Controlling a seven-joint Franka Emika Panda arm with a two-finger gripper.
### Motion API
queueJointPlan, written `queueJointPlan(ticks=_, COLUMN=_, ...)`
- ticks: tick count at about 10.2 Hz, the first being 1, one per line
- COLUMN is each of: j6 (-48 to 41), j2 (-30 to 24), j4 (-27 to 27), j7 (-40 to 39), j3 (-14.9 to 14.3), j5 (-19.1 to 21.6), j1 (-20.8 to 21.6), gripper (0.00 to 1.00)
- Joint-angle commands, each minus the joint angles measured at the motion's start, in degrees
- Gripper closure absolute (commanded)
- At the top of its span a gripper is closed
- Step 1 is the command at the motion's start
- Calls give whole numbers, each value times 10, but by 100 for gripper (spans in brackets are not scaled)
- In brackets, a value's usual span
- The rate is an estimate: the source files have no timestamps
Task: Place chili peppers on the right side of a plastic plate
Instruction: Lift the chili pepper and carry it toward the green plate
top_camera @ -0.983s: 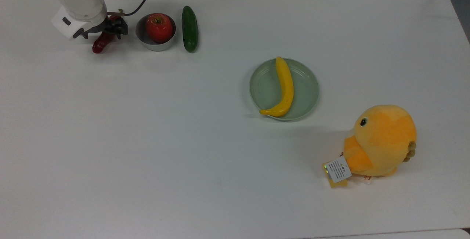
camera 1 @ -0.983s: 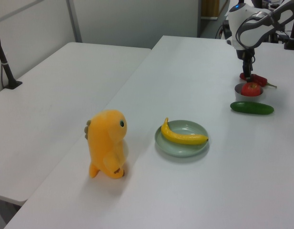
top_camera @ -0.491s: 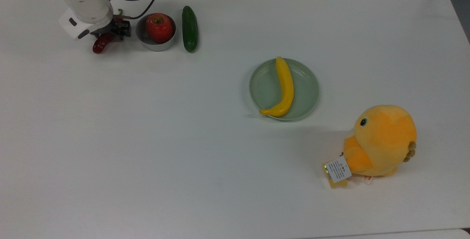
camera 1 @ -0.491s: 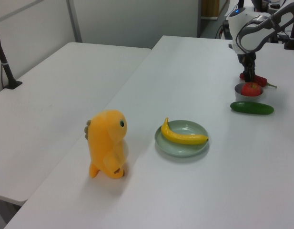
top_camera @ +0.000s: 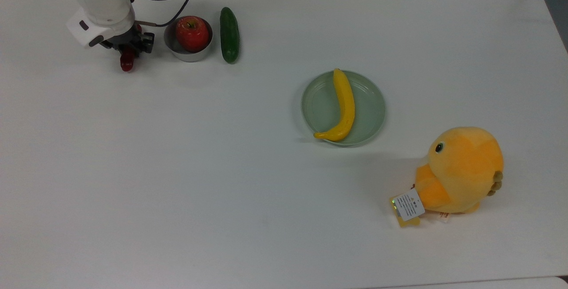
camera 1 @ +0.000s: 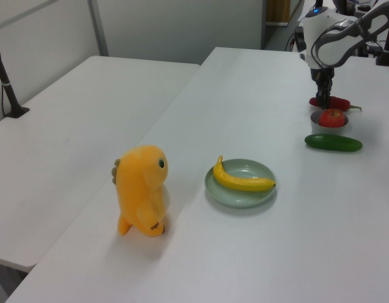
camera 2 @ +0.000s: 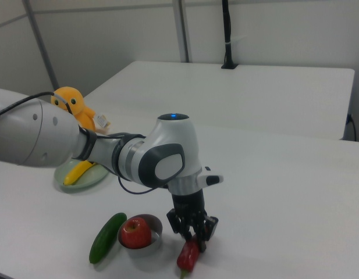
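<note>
Dark-red chili pepper pinched in the gripper, far left corner in the top view, just beside the grey bowl with apple; cucumber beyond. Pale green plastic plate, well apart, carries a banana. Judgement: lift well above the bowl before traversing, then lower onto bare table beside the plate's right rim, short of the plush duck.
</note>
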Motion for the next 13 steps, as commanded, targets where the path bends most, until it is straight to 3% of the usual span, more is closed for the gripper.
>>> queueJointPlan(ticks=1, j6=19, j2=-11, j4=27, j7=4, j3=-1, j5=53, j1=2, gripper=93)
queueJointPlan(ticks=4, j6=104, j2=-9, j4=75, j7=10, j3=2, j5=177, j1=28, gripper=92)
queueJointPlan(ticks=7, j6=124, j2=-5, j4=120, j7=17, j3=6, j5=280, j1=67, gripper=93)
queueJointPlan(ticks=11, j6=125, j2=0, j4=139, j7=94, j3=38, j5=330, j1=117, gripper=93)
queueJointPlan(ticks=13, j6=125, j2=11, j4=139, j7=139, j3=71, j5=340, j1=145, gripper=93)
